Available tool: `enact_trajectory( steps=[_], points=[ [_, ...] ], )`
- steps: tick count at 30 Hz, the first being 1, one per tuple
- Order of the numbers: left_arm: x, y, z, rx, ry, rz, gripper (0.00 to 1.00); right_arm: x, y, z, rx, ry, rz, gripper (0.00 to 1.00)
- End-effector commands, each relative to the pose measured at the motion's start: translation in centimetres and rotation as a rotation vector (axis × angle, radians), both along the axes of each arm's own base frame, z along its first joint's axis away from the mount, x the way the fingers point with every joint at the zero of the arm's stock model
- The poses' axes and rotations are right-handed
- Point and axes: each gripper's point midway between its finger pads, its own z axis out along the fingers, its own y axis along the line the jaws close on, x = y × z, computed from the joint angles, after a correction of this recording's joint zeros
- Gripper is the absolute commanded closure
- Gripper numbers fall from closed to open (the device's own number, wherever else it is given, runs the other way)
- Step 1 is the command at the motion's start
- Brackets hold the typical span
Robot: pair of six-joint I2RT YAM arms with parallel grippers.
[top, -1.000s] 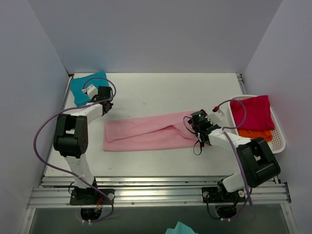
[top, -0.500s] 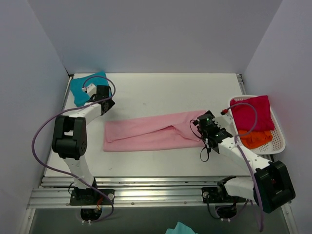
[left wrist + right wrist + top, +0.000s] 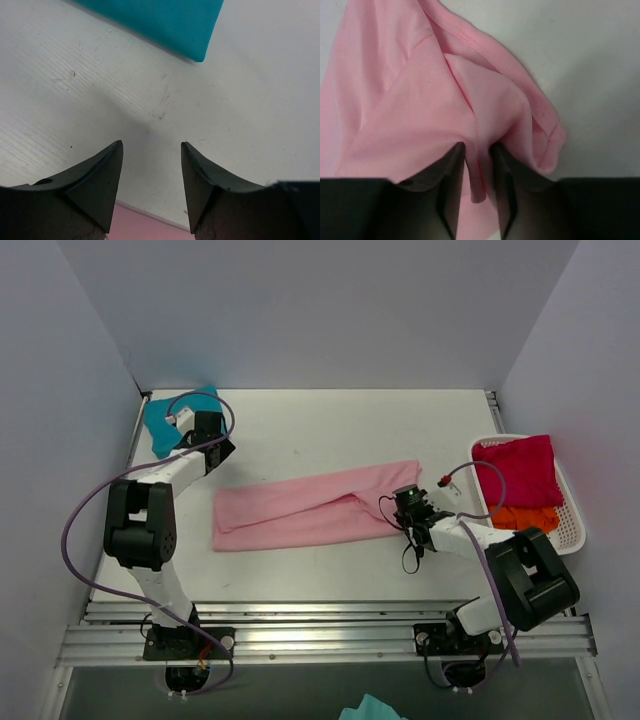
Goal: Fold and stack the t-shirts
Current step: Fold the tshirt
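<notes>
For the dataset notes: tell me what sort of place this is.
Probably a lab test cell: a white table boxed in by plain grey walls, two robot arms bolted to a metal rail, and a white basket of t-shirts.

Twin arms, left arm (image 3: 135, 530) and right arm (image 3: 535, 580), same build: chunky black joint blocks with white links between. A purple cable (image 3: 67, 530) loops off each. Fingers (image 3: 95, 175) are matte black wedges with blunt tips. Tiny red plug (image 3: 442, 481) mid-right.

Matt pink cloth tee (image 3: 410, 110), smooth teal cloth tee (image 3: 165, 20), scuffed white table (image 3: 240, 100)
</notes>
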Motion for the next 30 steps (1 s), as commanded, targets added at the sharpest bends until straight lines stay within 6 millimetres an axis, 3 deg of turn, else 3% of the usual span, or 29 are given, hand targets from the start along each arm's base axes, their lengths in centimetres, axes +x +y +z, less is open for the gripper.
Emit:
enact_trajectory(
  steps=[1,2,3,4,9,10,12,13,14,15,16,17,18,19,20,21,22,23,24,25,27,28,29,30],
  points=[
    [0.9,0.7,3.2,-0.011,-0.090,-0.003,0.41,0.4,1.2,-1.9,0.014,0.048,0.045,0.81],
    [0.8,0.8,3.2,-0.012,-0.089,-0.005,0.41,0.7,1.3,-2.0,0.015,0.044,0.049,0.86],
    [0.7,1.0,3.1,-0.014,-0.088,-0.004,0.41,1.2,1.6,-1.9,0.018,0.038,0.051,1.00],
    [0.6,1.1,2.9,-0.019,-0.086,-0.006,0.41,1.3,1.6,-2.2,0.016,0.042,0.051,1.00],
    [0.5,1.4,3.4,-0.042,-0.106,-0.009,0.42,5.1,1.3,-0.2,0.003,-0.051,-0.008,1.00],
    [0.6,1.3,3.5,-0.044,-0.112,-0.011,0.42,7.6,1.4,1.3,-0.015,-0.093,-0.042,1.00],
    [0.8,1.0,3.7,-0.058,-0.116,-0.026,0.42,10.0,1.1,2.4,-0.069,-0.105,-0.078,1.00],
    [0.8,0.9,3.8,-0.057,-0.115,-0.028,0.42,11.3,0.5,1.2,-0.107,-0.074,-0.101,1.00],
    [0.9,0.9,3.9,-0.057,-0.113,-0.033,0.42,14.9,0.8,3.8,-0.111,-0.129,-0.129,1.00],
    [0.9,0.8,3.8,-0.058,-0.109,-0.036,0.42,16.6,0.8,3.9,-0.122,-0.128,-0.130,1.00],
    [0.9,0.7,4.0,-0.058,-0.112,-0.040,0.42,18.2,0.0,1.3,-0.140,-0.081,-0.144,1.00],
    [0.9,0.8,3.7,-0.057,-0.107,-0.038,0.42,22.1,1.1,3.6,-0.085,-0.154,-0.134,1.00],
    [0.9,0.8,3.7,-0.059,-0.107,-0.039,0.42,24.0,1.2,3.4,-0.063,-0.165,-0.127,1.00],
    [0.9,0.9,3.6,-0.061,-0.107,-0.038,0.42,25.7,0.5,0.3,-0.076,-0.125,-0.107,1.00],
    [0.8,0.9,3.5,-0.064,-0.105,-0.040,0.42,30.0,2.2,3.4,-0.002,-0.222,-0.055,1.00],
    [0.7,1.0,3.5,-0.064,-0.105,-0.038,0.42,31.9,2.7,3.3,0.017,-0.244,-0.018,0.89],
    [0.7,1.1,3.5,-0.066,-0.105,-0.037,0.42,33.1,3.0,0.3,-0.008,-0.205,0.046,0.71],
    [0.7,1.1,3.6,-0.067,-0.108,-0.037,0.42,34.5,3.1,0.6,-0.004,-0.210,0.069,0.46],
    [0.6,1.1,3.6,-0.068,-0.110,-0.038,0.42,36.9,3.4,2.5,-0.009,-0.254,0.068,0.10],
    [0.6,1.0,3.8,-0.069,-0.112,-0.041,0.42,37.4,3.2,3.5,-0.021,-0.259,0.070,0.02],
    [0.4,1.1,4.1,-0.065,-0.115,-0.041,0.42,37.0,2.6,4.2,-0.059,-0.257,0.085,0.00],
    [0.3,1.2,4.3,-0.063,-0.118,-0.039,0.42,37.0,2.1,8.1,-0.065,-0.331,0.069,0.00],
    [0.2,1.2,4.5,-0.064,-0.125,-0.037,0.42,36.3,1.7,9.1,-0.082,-0.344,0.063,0.00],
    [0.1,1.2,4.4,-0.064,-0.123,-0.037,0.42,34.2,0.6,10.8,-0.106,-0.349,0.032,0.00]
  ],
)
